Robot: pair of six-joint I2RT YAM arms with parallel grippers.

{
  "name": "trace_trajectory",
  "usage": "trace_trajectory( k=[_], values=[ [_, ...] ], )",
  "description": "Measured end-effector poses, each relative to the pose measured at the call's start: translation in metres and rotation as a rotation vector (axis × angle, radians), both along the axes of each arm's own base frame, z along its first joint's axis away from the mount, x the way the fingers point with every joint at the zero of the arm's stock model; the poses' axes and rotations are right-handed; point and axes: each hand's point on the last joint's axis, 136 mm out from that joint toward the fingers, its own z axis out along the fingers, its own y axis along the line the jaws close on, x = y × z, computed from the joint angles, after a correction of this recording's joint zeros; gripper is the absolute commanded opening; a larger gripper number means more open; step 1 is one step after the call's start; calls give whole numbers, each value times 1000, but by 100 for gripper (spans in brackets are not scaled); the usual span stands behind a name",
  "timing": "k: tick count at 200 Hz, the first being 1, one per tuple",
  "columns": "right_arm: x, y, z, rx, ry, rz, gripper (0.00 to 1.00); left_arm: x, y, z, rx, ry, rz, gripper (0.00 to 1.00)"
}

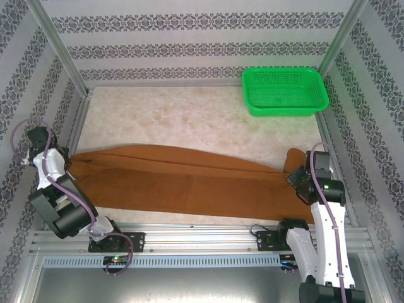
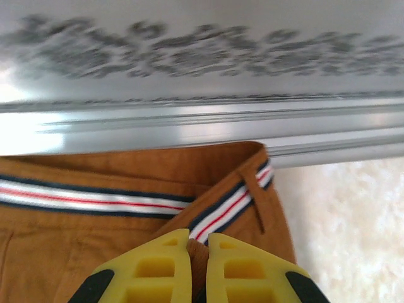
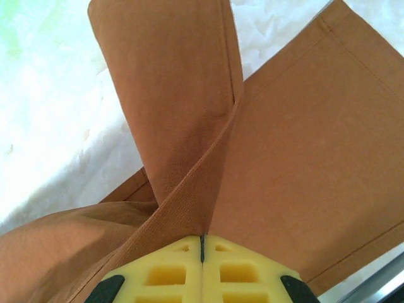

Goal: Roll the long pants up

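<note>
The long pants (image 1: 183, 180), rust-brown, lie stretched across the table from left to right, folded lengthwise. My left gripper (image 1: 66, 165) is at the waist end by the left wall. In the left wrist view its yellow fingers (image 2: 165, 262) are shut on a fold of the waistband (image 2: 202, 249), with the striped lining (image 2: 95, 200) showing. My right gripper (image 1: 298, 180) is at the leg end on the right. Its yellow fingers (image 3: 164, 268) are pressed together on a pinch of leg cloth (image 3: 189, 208), which rises off the other leg (image 3: 315, 158).
A green plastic basket (image 1: 285, 91) stands at the back right. Aluminium frame rails (image 2: 189, 126) run close behind the waistband and along the table's near edge (image 1: 202, 230). Patterned walls enclose the table on three sides.
</note>
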Motion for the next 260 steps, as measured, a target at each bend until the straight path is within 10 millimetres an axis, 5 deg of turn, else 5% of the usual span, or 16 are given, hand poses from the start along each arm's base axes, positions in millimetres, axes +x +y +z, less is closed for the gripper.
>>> trace_trajectory(
  k=[11, 27, 44, 67, 110, 122, 150, 175, 198, 215, 222, 244, 260],
  values=[
    [-5, 0, 4, 0, -15, -12, 1, -18, -2, -3, -1, -2, 61, 14],
    [-14, -2, 9, 3, -52, -40, 33, -40, -3, 0, 20, -17, 132, 34],
    [-20, -5, 9, 8, -55, -66, 39, -49, 4, 15, 70, -40, 181, 53],
    [-21, -3, 4, 30, -42, -73, 51, -49, 12, 35, 118, -68, 204, 65],
    [-13, -1, 3, 52, -51, -71, 54, -52, 13, 59, 166, -114, 216, 62],
    [-10, -1, 4, 52, -48, -71, 54, -50, 13, 67, 173, -130, 208, 53],
    [0, -4, 38, 1, -142, -36, 56, -26, 1, 76, 130, -215, 82, 44],
    [9, -4, 64, -40, -239, 6, 47, 16, -42, 76, 70, -261, -181, 20],
    [11, 0, 54, -28, -225, 34, 53, 43, -109, 64, 26, -263, -465, 32],
    [11, 8, 39, 8, -195, 65, 50, 41, -150, 39, -45, -241, -613, 31],
    [12, 13, 35, 27, -187, 84, 42, 38, -167, 28, -82, -217, -665, 29],
    [17, 34, 28, 88, -178, 182, 0, 31, -220, 5, -166, -155, -861, 0],
    [24, 56, 23, 148, -169, 273, 0, 24, -262, -1, -210, -127, -1023, 0]
  ],
)
